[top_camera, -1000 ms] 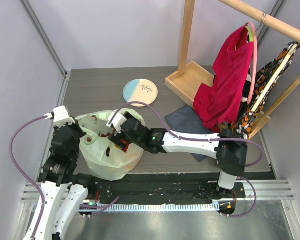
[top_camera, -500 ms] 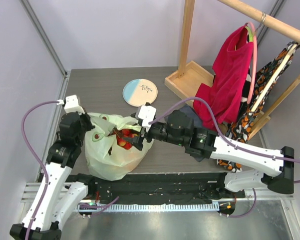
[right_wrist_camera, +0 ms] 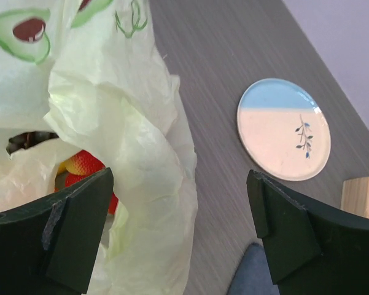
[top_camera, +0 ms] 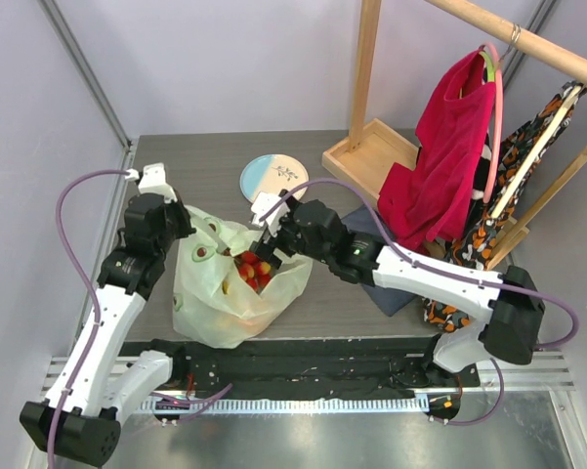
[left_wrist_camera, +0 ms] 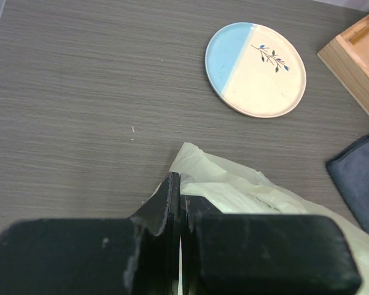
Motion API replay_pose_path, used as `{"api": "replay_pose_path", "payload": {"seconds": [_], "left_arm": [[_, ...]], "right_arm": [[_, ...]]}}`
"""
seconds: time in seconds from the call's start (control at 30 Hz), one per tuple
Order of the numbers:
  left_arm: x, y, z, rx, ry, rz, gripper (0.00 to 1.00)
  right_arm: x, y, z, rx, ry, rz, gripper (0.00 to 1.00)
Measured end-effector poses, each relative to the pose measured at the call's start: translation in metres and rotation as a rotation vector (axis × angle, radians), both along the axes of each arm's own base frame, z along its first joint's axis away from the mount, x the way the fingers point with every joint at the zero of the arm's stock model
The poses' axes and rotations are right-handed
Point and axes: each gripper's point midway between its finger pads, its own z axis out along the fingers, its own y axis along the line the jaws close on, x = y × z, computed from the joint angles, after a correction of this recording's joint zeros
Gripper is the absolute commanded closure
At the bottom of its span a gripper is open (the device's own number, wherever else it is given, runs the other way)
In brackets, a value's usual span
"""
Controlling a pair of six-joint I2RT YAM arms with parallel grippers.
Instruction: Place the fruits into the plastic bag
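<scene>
Jaws of right gripper point(right_wrist_camera: 179, 184) straddle plastic bag point(right_wrist_camera: 126, 117) edge

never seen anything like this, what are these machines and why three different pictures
These are two robot arms bolted to a table's near edge. The wide picture comes from a camera above and behind them; the other two come from a camera on each wrist. The left pincer is shut on the edge of the plastic bag. The right pincer is open at the bag's mouth, holding nothing. Red and yellow fruits sit inside the bag. On the table also lie a plate, a dark cloth and a wooden rack's base.
</scene>
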Motion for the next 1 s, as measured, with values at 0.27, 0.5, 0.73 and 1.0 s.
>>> {"api": "replay_pose_path", "payload": {"seconds": [0.27, 0.5, 0.73, 1.0], "left_arm": [[0.020, -0.018, 0.003, 0.003, 0.021, -0.089, 1.00], [0.045, -0.047, 0.015, -0.004, 0.014, -0.238, 0.49], [0.039, -0.054, 0.037, 0.001, -0.045, -0.299, 0.00], [-0.042, -0.042, 0.084, -0.086, -0.172, -0.282, 0.00]], "right_arm": [[0.010, 0.003, -0.048, -0.095, 0.077, 0.011, 0.47], [0.017, -0.007, -0.053, -0.067, 0.152, -0.074, 0.99], [0.025, -0.032, -0.026, 0.049, 0.245, -0.298, 0.99], [0.038, -0.048, -0.013, 0.132, 0.286, -0.448, 0.99]]}}
